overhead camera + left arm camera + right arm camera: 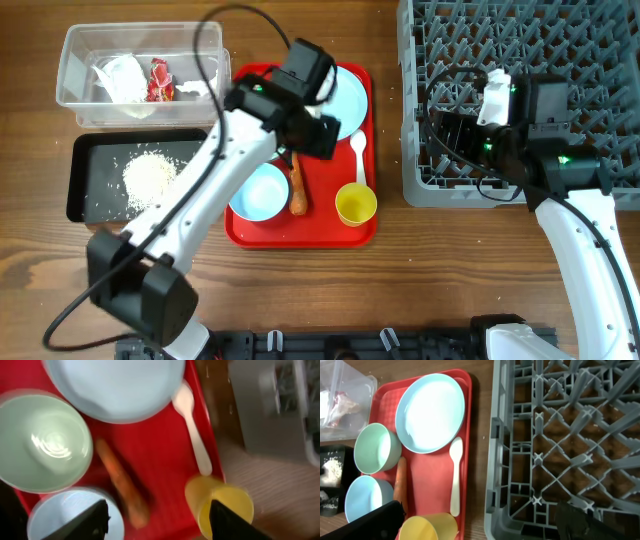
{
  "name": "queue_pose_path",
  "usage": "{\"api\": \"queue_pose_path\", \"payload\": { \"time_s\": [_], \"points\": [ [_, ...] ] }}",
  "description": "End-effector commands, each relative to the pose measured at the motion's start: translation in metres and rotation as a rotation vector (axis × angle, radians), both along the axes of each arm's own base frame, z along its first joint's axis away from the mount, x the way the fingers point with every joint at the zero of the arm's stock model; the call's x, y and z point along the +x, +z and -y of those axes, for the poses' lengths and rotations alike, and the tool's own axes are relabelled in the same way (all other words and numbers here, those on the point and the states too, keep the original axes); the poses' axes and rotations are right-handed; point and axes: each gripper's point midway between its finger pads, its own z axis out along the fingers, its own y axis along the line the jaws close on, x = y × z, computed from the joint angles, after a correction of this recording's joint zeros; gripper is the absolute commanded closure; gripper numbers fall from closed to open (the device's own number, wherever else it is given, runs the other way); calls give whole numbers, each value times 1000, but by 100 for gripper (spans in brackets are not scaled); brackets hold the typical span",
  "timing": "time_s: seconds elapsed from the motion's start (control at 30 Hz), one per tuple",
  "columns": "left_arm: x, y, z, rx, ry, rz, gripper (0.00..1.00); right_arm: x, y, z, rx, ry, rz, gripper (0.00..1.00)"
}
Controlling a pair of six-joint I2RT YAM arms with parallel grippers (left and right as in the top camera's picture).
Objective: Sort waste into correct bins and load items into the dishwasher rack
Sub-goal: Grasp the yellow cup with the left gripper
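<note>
While your left arm (200, 190) hides one bowl (376, 454) from overhead, the right wrist view shows it on the red tray (432, 480). Your left fingers (92, 521) are spread wide and empty above the carrot (122, 485), near the cup (220, 505). Your right fingers (375, 522) gape empty over the rack (560, 435) edge

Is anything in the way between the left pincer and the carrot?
Nothing visible is. The open left pincer hangs right over the carrot, which lies bare on the red tray beside the pale blue bowl.
</note>
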Motion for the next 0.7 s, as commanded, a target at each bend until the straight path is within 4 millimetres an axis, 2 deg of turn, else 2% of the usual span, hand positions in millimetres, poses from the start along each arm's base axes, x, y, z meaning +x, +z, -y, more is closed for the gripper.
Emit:
{"api": "queue_pose_path", "payload": {
  "time_s": [0.0,0.1,0.2,0.3,0.37,0.43,0.6,0.67],
  "points": [
    [-31,-11,30,-93,-155,-135,40,3,5,-4,20,5,6,0],
    [-36,-26,39,-75,-193,-167,40,4,5,-4,17,9,10,0],
    [-37,-44,46,-57,-209,-199,46,3,4,-4,12,11,6,0],
    [-45,-74,52,-13,-225,-272,46,3,4,-4,11,11,7,0],
    [-50,-85,52,8,-229,-307,48,3,4,-4,11,11,6,0],
    [-53,-90,53,17,-234,-320,49,3,5,-4,11,11,8,0],
    [-54,-91,53,20,-236,-325,62,3,5,-4,11,11,8,0],
    [-58,-95,52,28,-238,-336,64,3,5,-4,11,11,8,0]
  ]
}}
